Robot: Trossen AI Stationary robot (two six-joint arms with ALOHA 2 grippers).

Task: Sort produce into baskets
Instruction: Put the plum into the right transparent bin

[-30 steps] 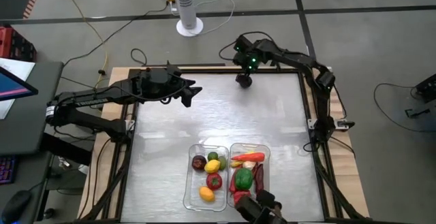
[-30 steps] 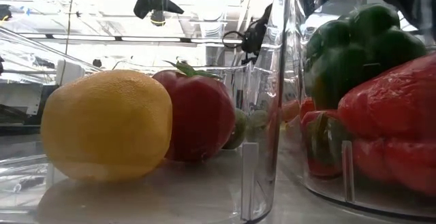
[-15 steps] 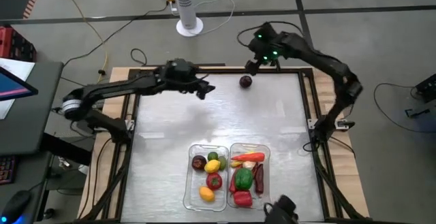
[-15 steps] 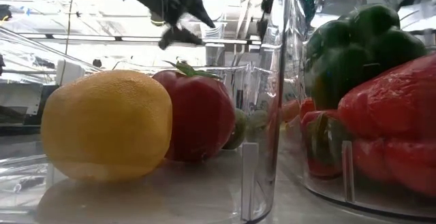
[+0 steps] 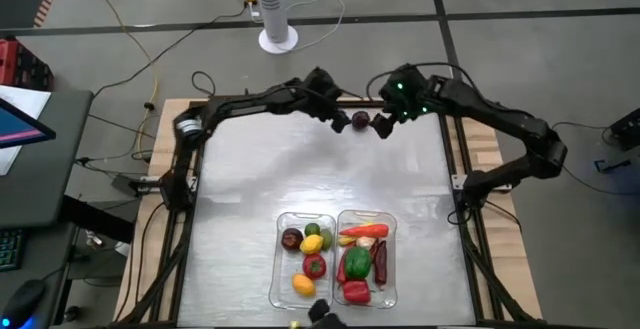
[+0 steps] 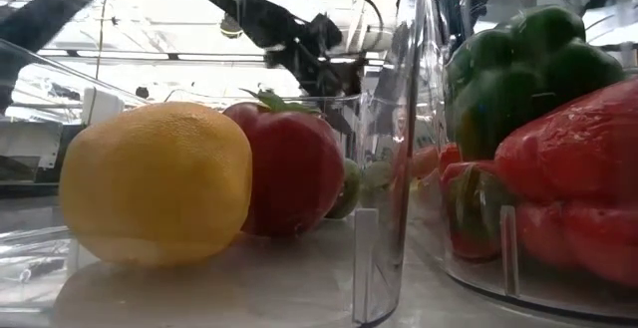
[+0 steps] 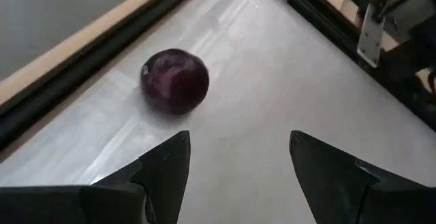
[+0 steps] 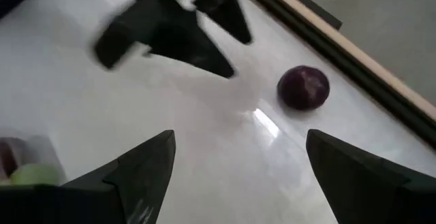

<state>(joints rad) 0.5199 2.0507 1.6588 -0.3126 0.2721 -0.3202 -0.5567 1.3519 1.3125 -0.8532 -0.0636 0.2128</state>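
Note:
A dark purple round fruit lies alone on the table near its far edge; it also shows in the left wrist view and the right wrist view. My left gripper is open just left of it, touching nothing. My right gripper is open just right of it, also empty. Two clear tubs stand side by side at the near edge. The left tub holds round fruits, the right tub a green pepper, red pieces and a carrot.
The table's dark frame rail and wooden border run close behind the purple fruit. In the low view the tub walls fill the picture, with a yellow fruit, a red one and a green pepper. Bare table lies between the tubs and the grippers.
My left gripper has swung along the far edge toward the table's right, up to the purple fruit. My right gripper has moved slightly right from the fruit and risen on its right side. The fruit has stayed in place.

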